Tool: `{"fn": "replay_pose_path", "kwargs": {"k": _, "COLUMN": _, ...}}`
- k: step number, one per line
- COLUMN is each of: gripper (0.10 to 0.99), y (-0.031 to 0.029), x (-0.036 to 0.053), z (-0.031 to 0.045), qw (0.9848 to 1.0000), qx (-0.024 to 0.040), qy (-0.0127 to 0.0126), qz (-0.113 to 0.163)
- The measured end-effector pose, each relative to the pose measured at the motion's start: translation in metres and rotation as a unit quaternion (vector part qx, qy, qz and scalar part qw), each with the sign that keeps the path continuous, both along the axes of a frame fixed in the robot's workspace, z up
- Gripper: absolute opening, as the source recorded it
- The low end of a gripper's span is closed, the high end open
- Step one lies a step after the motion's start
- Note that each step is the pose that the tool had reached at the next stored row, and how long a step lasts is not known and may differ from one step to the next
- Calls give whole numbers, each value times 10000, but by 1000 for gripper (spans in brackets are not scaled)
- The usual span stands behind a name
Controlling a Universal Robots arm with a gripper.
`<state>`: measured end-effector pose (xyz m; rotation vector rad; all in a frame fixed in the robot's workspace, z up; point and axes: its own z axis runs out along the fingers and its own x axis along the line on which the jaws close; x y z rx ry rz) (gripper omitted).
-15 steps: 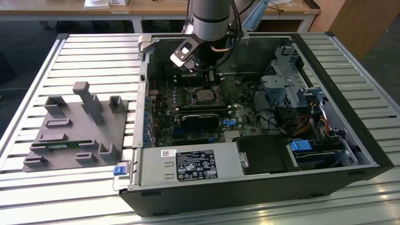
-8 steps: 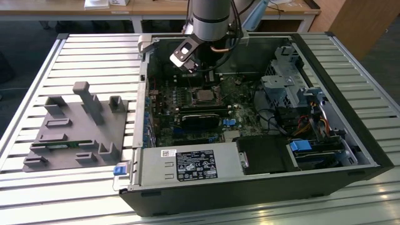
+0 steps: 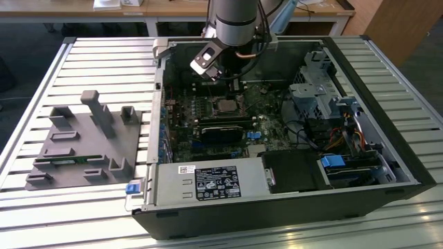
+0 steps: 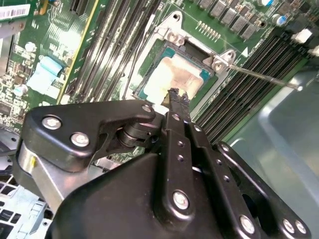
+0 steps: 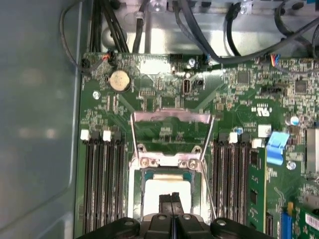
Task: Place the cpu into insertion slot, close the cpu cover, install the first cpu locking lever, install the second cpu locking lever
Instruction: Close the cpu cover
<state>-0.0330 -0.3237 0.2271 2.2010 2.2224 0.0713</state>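
Open case: arm stands near-vertical at its 12 o'clock in exterior view, wrist over the board. Gripper fingers pressed together. cpu cover flipped open. insertion slot, 10 o'clock of case centre, holds cpu, fingertips just above it.

The cpu lay in the insertion slot, my gripper just above. The cpu cover stood raised at one slot edge; memory slots flanked it.
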Motion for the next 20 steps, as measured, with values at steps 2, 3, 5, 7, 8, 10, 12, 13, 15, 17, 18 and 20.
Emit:
{"fn": "replay_pose_path", "kwargs": {"k": 2, "gripper": 106, "y": 0, "x": 8, "z": 10, "qw": 10000, "qx": -1, "qy": 0, "qz": 0}}
{"fn": "replay_pose_path", "kwargs": {"k": 3, "gripper": 106, "y": 0, "x": 8, "z": 29, "qw": 10000, "qx": 0, "qy": 0, "qz": -1}}
{"fn": "replay_pose_path", "kwargs": {"k": 5, "gripper": 106, "y": 0, "x": 9, "z": 90, "qw": 10000, "qx": -1, "qy": 0, "qz": -1}}
{"fn": "replay_pose_path", "kwargs": {"k": 7, "gripper": 106, "y": 0, "x": 9, "z": 153, "qw": 10000, "qx": 0, "qy": 0, "qz": -1}}
{"fn": "replay_pose_path", "kwargs": {"k": 8, "gripper": 106, "y": 0, "x": 9, "z": 177, "qw": 10000, "qx": 0, "qy": 0, "qz": -1}}
{"fn": "replay_pose_path", "kwargs": {"k": 10, "gripper": 106, "y": 0, "x": 13, "z": 215, "qw": 10000, "qx": 0, "qy": 0, "qz": 0}}
{"fn": "replay_pose_path", "kwargs": {"k": 12, "gripper": 106, "y": 0, "x": 26, "z": 253, "qw": 10000, "qx": 0, "qy": 0, "qz": -1}}
{"fn": "replay_pose_path", "kwargs": {"k": 13, "gripper": 106, "y": 0, "x": 34, "z": 273, "qw": 10000, "qx": 0, "qy": 1, "qz": -1}}
{"fn": "replay_pose_path", "kwargs": {"k": 15, "gripper": 106, "y": 0, "x": 46, "z": 324, "qw": 10000, "qx": 0, "qy": 2, "qz": -1}}
{"fn": "replay_pose_path", "kwargs": {"k": 17, "gripper": 106, "y": 0, "x": 62, "z": 363, "qw": 10000, "qx": -1, "qy": 5, "qz": -1}}
{"fn": "replay_pose_path", "kwargs": {"k": 18, "gripper": 106, "y": 1, "x": 75, "z": 369, "qw": 10000, "qx": -1, "qy": 7, "qz": -1}}
{"fn": "replay_pose_path", "kwargs": {"k": 20, "gripper": 106, "y": 1, "x": 118, "z": 368, "qw": 10000, "qx": 3, "qy": 14, "qz": -1}}
